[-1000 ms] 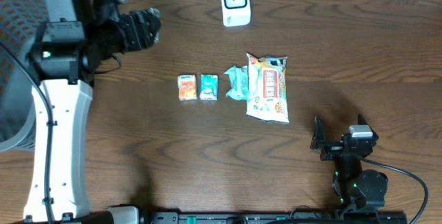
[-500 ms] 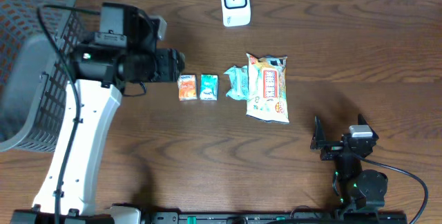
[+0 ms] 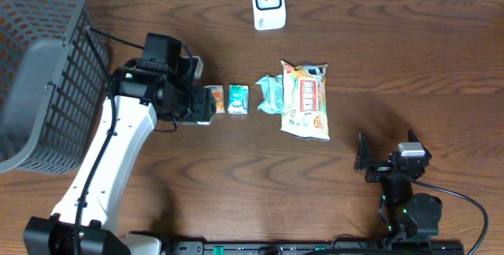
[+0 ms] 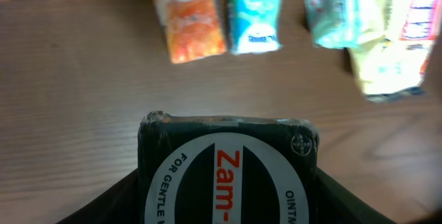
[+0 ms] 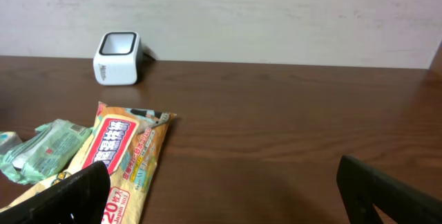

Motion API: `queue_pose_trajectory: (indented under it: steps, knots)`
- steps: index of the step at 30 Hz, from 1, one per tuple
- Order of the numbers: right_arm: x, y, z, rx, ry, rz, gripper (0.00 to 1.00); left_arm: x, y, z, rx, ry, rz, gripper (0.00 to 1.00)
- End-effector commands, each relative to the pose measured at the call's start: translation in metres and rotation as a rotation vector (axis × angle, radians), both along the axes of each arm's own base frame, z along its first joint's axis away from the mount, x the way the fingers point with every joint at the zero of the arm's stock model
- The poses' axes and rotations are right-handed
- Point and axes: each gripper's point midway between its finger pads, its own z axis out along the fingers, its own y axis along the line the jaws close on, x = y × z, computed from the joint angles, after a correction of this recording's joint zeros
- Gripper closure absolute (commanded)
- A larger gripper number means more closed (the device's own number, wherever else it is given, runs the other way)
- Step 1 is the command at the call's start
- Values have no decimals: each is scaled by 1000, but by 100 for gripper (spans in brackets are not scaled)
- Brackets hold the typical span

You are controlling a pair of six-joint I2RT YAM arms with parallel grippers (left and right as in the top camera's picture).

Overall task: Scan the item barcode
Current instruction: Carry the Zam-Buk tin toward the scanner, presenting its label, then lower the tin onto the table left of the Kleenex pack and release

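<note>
Four packets lie in a row across the middle of the tabletop (image 3: 409, 58). From left to right they are an orange tissue packet (image 4: 188, 18), a teal tissue packet (image 4: 254, 13), a crumpled green pack (image 4: 331, 10) and a large yellow snack bag (image 3: 305, 101). The green pack touches the left edge of the snack bag, and the two tissue packets sit just beside each other.

The left arm (image 3: 102, 160) reaches in from the near left. Its left fingers (image 4: 128, 207) are clamped on a black ointment box (image 4: 228, 172), one finger pressed against each side. The box's round white label, with red letters reading "Zam-", faces the wrist camera. The box is held just near and left of the orange tissue packet. From overhead, the end of the arm covers that packet's left edge. The box is held up clear of the wood.

A white barcode scanner (image 3: 268, 3) stands at the far edge of the tabletop. It is far and to the right of the held box and well apart from it. A grey mesh basket (image 3: 39, 66) sits off the left side.

The right fingers (image 5: 69, 196) are spread wide apart with nothing between them. They are well above the near right of the tabletop, near and to the right of the snack bag, and point toward the far wall.
</note>
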Motion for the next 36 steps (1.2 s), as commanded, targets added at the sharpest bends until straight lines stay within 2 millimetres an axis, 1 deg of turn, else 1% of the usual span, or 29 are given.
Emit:
queue_pose_trajectory:
  steps: [1, 4, 10, 14, 19, 23, 24, 25, 26, 30, 32, 34, 36]
  knots:
    - [0, 0, -1, 2, 2, -1, 1, 3, 18, -19, 104, 3, 52, 47]
    - [0, 0, -1, 2, 2, -1, 1, 12, 30, -27, 163, -30, 116, 47]
    - [0, 0, -1, 2, 2, -1, 1, 31, 40, -39, 213, -123, 149, 46]
    - [0, 0, -1, 2, 2, -1, 1, 49, 40, -51, 212, -204, 165, 46]
    - [0, 0, -1, 2, 2, -1, 1, 68, 40, -69, 220, -235, 176, 46]
    - [0, 0, -1, 2, 2, -1, 1, 82, 59, -90, 334, -243, 221, 46]
    - [0, 0, -1, 2, 2, -1, 1, 84, 61, -95, 346, -240, 226, 46]
    - [0, 0, -1, 2, 2, -1, 1, 86, 64, -106, 354, -225, 232, 46]
    - [0, 0, -1, 2, 2, -1, 1, 86, 65, -110, 357, -216, 233, 46]
    - [0, 0, -1, 2, 2, -1, 1, 85, 66, -120, 363, -196, 232, 46]
    - [0, 0, -1, 2, 2, -1, 1, 84, 62, -124, 342, -182, 221, 46]
    - [0, 0, -1, 2, 2, -1, 1, 82, 55, -128, 307, -164, 204, 40]
    - [0, 0, -1, 2, 2, -1, 1, 81, 53, -132, 298, -151, 198, 39]
